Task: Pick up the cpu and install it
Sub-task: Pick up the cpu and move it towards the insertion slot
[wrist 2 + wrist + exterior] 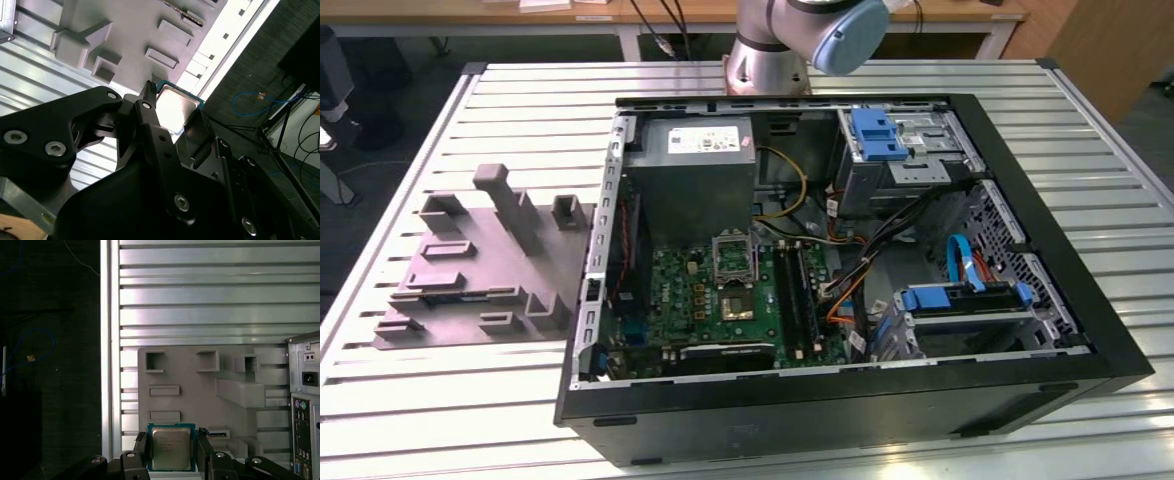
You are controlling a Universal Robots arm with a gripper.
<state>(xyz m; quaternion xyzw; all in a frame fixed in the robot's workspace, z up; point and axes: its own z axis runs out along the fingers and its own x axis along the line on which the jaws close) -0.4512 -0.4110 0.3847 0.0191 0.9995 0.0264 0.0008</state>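
The black pincer (171, 446) clamps the cpu (171, 450), one finger (141, 447) pressed against each opposite edge of the cpu, with its jointed linkages (75, 135) spreading behind. In the exterior view the arm's silver link and blue-capped joint (834, 30) stand upright.

A slatted metal tabletop (440, 90) of pale silver ribs carries everything, and glare runs bright along its edge in the second wrist view. Behind it, in the exterior view, a wooden desk (480, 12) stands on white legs, with a wooden panel (1107, 50) at the exterior view's right. The floor (50, 405) beside the tabletop is dark, perhaps carpet. A blue cable (40, 331) loops across it, and black cables (304, 131) trail nearby.
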